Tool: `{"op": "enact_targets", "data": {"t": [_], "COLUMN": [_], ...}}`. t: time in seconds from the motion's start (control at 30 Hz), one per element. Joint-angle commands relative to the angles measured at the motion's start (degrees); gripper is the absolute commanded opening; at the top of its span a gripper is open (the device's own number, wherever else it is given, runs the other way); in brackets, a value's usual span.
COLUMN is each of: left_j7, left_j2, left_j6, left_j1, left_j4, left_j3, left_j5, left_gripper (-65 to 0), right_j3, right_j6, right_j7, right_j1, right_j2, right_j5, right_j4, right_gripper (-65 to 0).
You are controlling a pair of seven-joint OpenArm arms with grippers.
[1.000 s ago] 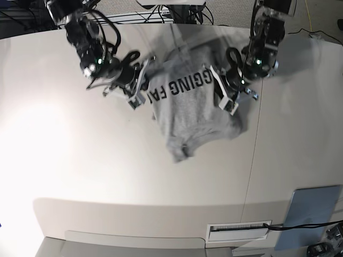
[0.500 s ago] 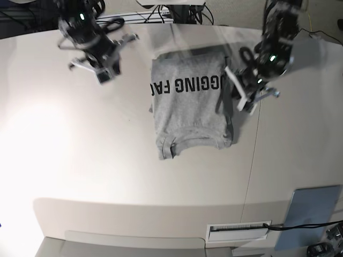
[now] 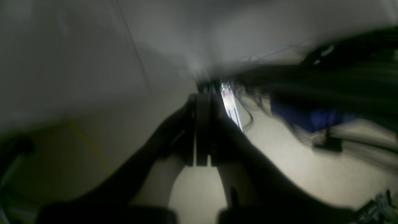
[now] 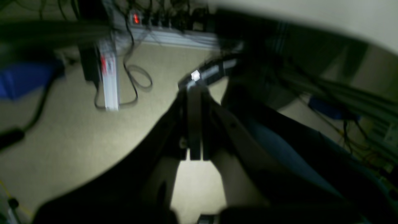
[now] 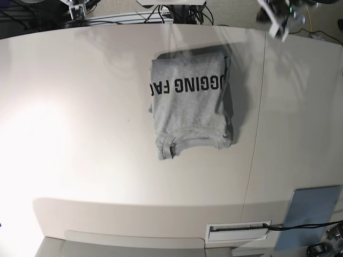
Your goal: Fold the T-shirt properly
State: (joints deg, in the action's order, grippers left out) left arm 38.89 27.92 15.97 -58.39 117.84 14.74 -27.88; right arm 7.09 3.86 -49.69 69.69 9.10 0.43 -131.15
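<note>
Grey fabric of the T-shirt [image 5: 190, 104] lies folded into a compact rectangle on the far half of the surface [image 5: 80, 160], slightly right of centre in the base view. Nothing touches it. The surface is pale and glossy, with a bright glare patch on its left side and a thin seam [image 5: 257, 123] running front to back just right of the garment. Beyond its far edge, dark cables [image 5: 177, 10] trail over a beige floor [image 4: 62, 140]; the right wrist view also shows a white power strip [image 4: 107, 81] lying there. A grey-blue panel [image 5: 308, 214] sits at the near right corner.

The folded shirt's long axis runs from the far edge toward the near edge, with the ribbed crew neck [image 5: 195, 140] at the near end. Black block capitals [image 5: 185, 84] cross the upper part, reading upside down from this view. A few creases show, and the right edge is slightly layered.

Both tools are lifted clear at the far edge: the left tool [image 3: 202, 130] and right tool [image 4: 194, 124] each have their jaws pressed together, empty.
</note>
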Motion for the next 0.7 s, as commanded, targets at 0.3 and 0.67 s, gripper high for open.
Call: {"op": "enact_targets", "data": {"t": [0.3,0.67], "left_j7": [-6.78,-21.05], "left_j2": [-13.51,-16.0], "left_j6": [15.76,14.6], "left_j1": [5.44,34.75], "left_j4": [-28.57,-79.58], "left_j3": [0.02,0.02], "left_j5": [3.72,14.53], "left_gripper": [-65.0,-65.0], "right_j3": [3.56,3.87], "right_j6": [8.28,16.33], "right_j7": [8.33,23.45], "right_j1": [-15.15,-45.05], "right_j2": [-0.44,1.9], "right_j5": [-0.04,-0.04], "right_j4": [38.12,87.25], "right_gripper": [-65.0,-65.0]}}
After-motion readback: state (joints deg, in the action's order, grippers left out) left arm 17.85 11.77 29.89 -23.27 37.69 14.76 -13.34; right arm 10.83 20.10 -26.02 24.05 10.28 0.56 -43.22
